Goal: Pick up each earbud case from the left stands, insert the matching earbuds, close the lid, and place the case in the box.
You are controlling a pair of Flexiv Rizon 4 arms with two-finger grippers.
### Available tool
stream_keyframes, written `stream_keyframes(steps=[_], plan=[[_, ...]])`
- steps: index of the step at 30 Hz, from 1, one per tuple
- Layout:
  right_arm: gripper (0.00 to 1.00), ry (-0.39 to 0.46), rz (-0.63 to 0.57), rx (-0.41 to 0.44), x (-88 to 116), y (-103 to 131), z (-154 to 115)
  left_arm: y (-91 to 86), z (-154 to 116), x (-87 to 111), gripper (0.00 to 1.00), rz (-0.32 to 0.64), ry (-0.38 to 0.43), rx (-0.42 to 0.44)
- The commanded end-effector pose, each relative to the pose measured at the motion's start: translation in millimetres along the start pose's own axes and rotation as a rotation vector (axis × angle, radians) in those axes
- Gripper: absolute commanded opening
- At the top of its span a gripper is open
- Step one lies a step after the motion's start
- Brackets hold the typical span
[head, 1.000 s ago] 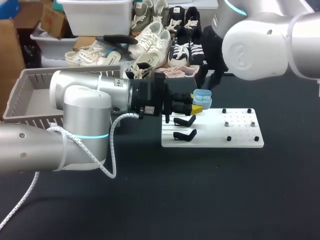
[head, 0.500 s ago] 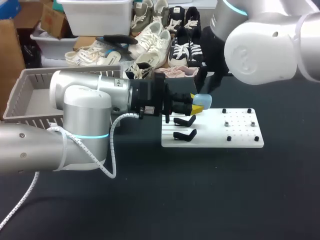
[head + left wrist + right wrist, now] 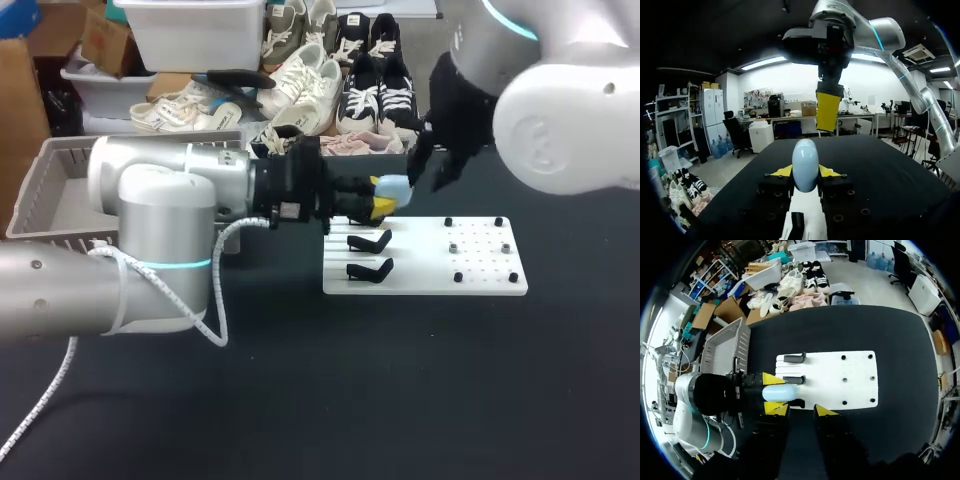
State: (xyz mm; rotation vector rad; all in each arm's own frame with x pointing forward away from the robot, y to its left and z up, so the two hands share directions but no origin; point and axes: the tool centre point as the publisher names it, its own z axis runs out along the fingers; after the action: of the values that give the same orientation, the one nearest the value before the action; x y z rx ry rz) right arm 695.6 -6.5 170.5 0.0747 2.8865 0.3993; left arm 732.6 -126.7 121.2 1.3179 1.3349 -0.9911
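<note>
1. One earbud case [image 3: 394,186], light blue. It is clamped between the two yellow fingertips of the left gripper [image 3: 381,205] and held clear of the stands, over the far-left corner of the white board [image 3: 480,262].
2. In the left wrist view the case [image 3: 805,165] stands up between the fingers [image 3: 782,171], with a pad on either side of it.
3. The right gripper [image 3: 434,172] is over the bench's far edge, just past the case and not touching it. In its own view the right gripper [image 3: 801,411] has its claw apart and nothing in it, and the case [image 3: 781,392] lies just ahead of it.
4. Stands: three black stands [image 3: 368,241] [image 3: 368,268] on the board's left end, all bare. The third stand [image 3: 796,403] partly shows beside the case in the right wrist view.
5. Six small pegs [image 3: 453,246] on the board's right half.
6. One grey box [image 3: 150,139] at the bench's far-left corner, behind the left arm.
7. One dark bench [image 3: 400,380], with the board right of its middle.
</note>
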Motion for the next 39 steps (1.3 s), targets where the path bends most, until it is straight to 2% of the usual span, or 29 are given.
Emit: stream_keyframes(steps=[1,3,7,11,15,23,30,33,39], plan=[[0.28,-0.080,0.014,-0.013,12.1,-6.0,3.1,-0.7,-49.2,-6.3,0.00,0.019,0.005,-0.113],[0.28,-0.076,0.022,-0.011,14.4,-5.3,3.8,6.2,-67.4,-3.7,0.00,0.023,0.020,-0.158],[0.27,-0.068,0.045,-0.003,19.0,-4.4,3.4,25.8,-121.2,3.4,0.00,0.041,0.070,-0.269],[0.30,-0.079,0.059,0.010,22.0,-1.2,-0.6,38.1,-161.5,3.1,0.00,0.054,0.107,-0.361],[0.37,-0.103,0.075,0.012,20.9,3.8,-4.5,54.7,-197.5,10.5,0.00,0.060,0.136,-0.423],[0.39,-0.138,0.120,0.007,14.5,9.7,-5.5,86.8,-252.8,35.7,0.00,0.023,0.210,-0.486],[0.38,-0.132,0.144,0.022,13.0,12.8,-6.8,108.5,-271.4,67.4,0.00,-0.035,0.264,-0.495],[0.38,-0.131,0.151,0.026,12.0,12.5,-8.2,116.0,-270.1,82.2,0.00,-0.061,0.296,-0.477],[0.38,-0.130,0.157,0.031,9.4,11.5,-8.2,120.3,-264.0,103.9,0.00,-0.139,0.309,-0.462]])
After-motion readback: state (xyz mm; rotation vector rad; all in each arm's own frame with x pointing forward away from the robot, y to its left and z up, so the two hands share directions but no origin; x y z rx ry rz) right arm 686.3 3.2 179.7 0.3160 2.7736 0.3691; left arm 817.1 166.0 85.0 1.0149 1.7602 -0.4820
